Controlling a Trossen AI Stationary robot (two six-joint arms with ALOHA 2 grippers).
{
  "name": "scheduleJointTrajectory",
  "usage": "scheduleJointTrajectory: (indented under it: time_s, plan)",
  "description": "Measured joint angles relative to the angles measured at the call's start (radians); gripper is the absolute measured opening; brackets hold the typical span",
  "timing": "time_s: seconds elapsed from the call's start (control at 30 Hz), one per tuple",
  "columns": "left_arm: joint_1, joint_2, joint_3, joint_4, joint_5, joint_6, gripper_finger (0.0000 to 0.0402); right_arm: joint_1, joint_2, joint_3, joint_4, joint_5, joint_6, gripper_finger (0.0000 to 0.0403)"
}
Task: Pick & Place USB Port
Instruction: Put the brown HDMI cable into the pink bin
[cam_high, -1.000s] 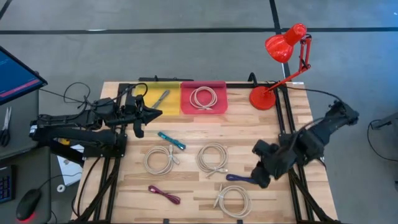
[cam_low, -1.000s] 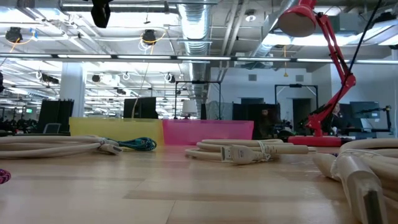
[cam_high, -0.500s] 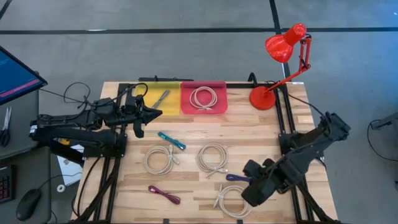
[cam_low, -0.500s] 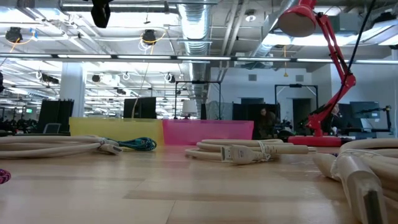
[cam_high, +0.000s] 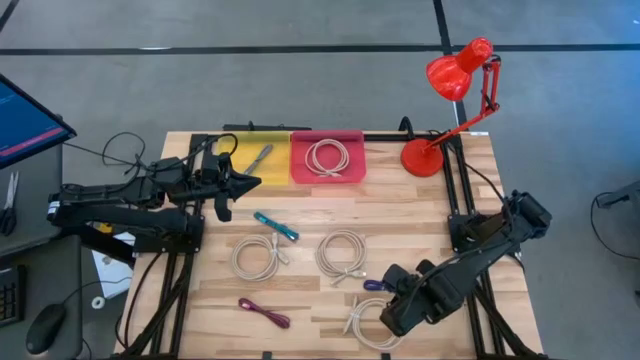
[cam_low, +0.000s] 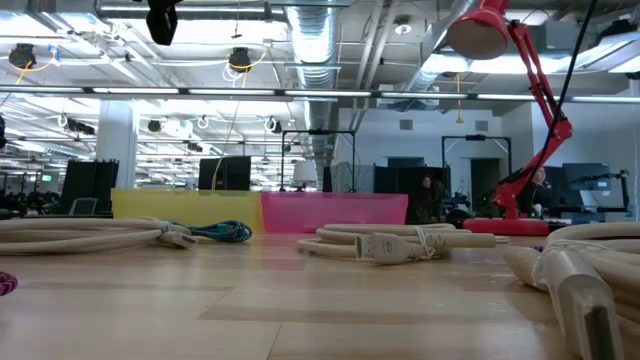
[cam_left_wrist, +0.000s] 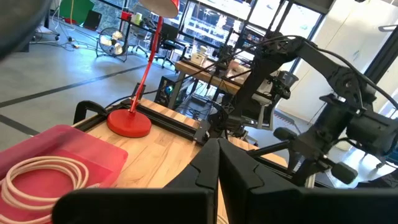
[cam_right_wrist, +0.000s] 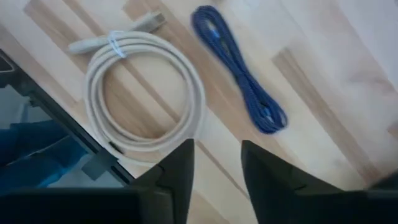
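The right gripper (cam_high: 392, 312) hangs over the table's (cam_high: 420, 210) near right part, fingers (cam_right_wrist: 176, 174) parted and empty. Below it lie a white coil (cam_right_wrist: 144, 90) and, just beside that, the blue cable (cam_right_wrist: 239, 78). The left gripper (cam_high: 250, 182) waits pinched shut and empty near the yellow bin (cam_high: 262, 158).

Bare wood (cam_high: 420, 215) mid-right free; cable coils (cam_high: 342, 253) crowd centre.
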Motion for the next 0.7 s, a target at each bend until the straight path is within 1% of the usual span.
scheduleJointTrajectory:
  time_s: [0.17, 0.3, 0.43, 0.57, 0.7]
  plan:
    - [0.0, 0.0, 0.0, 0.0, 0.0, 0.0, 0.0008, 0.02, 0.03, 0.0, 0.077, -0.025, -0.07, 0.0173]
    - [0.0, 0.0, 0.0, 0.0, 0.0, 0.0, 0.0008, 0.039, 0.073, 0.0, 0.077, -0.07, -0.096, 0.0192]
    - [0.0, 0.0, 0.0, 0.0, 0.001, 0.0, 0.0008, 0.06, 0.124, 0.0, 0.086, -0.096, -0.099, 0.0194]
    - [0.0, 0.0, 0.0, -0.001, 0.001, 0.0, 0.0008, 0.065, 0.152, 0.0, 0.116, -0.111, -0.099, 0.0183]
    - [0.0, 0.0, 0.0, -0.003, 0.001, 0.0, 0.0008, 0.065, 0.152, 0.0, 0.133, -0.094, -0.097, 0.0171]
